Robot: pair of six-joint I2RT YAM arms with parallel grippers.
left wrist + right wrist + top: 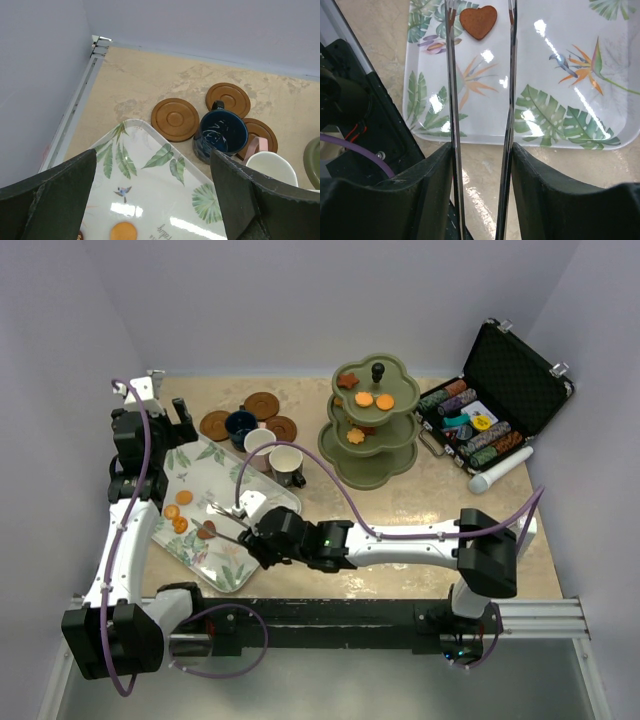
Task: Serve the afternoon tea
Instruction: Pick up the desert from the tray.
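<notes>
The right gripper (481,150) is clenched on a pair of thin metal tongs (452,90). Their two flat, shiny blades press against the inner sides of its black fingers and run out toward 12 o'clock in the wrist view. Between the blade tips lies a flat brown heart biscuit (478,21) on the tray (545,75); whether the tips touch it cannot be told. The tray is glossy white with printed leaves and a low rounded rim. It lies slanted at the 9 o'clock side of the table (420,500), and its near corner is just beside the black rail of the arm bases. Three round orange biscuits (178,512) lie near its left rim. The left gripper (152,165) is released, its jaws wide apart, and it hangs over the far corner of the tray, near the left wall. At 11 o'clock, three round brown saucers (262,405) with ringed tops lie bare around a glossy navy cup (222,135), and two pale cups (275,452) stand just beside the tray's far edge. The olive stand (365,472), with wavy tiers, is at 12 o'clock and carries orange and brown biscuits. Between the tray and the stand, the pale cups stand on the beige marbled table. An open black case (515,365) fills the 2 o'clock corner.
</notes>
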